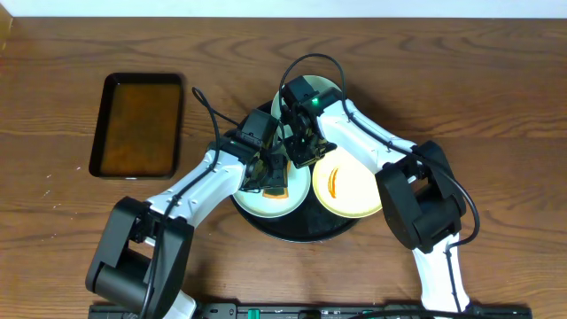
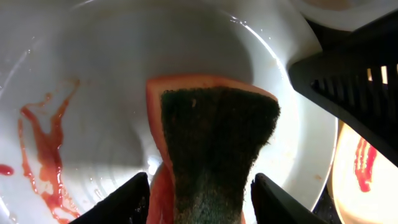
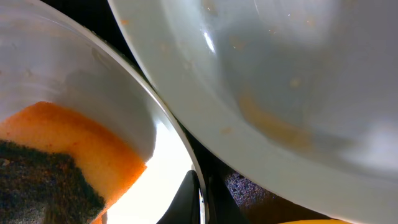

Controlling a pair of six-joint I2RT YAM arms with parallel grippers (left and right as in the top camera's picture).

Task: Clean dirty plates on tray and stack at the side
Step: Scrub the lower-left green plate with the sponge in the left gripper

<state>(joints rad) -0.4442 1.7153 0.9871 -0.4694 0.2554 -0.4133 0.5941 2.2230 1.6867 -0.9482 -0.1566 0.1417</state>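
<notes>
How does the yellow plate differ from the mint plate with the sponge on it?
The yellow plate lies uncovered; the mint plate has a sponge on it. The yellow plate is pale yellow, the mint plate whitish green. Both bear red sauce smears on the round tray.

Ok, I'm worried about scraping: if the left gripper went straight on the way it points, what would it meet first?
The left gripper is open around a sponge; straight on, the gripper meets the floor of the plate. Its tip may be touching it; depth is unclear.
</notes>
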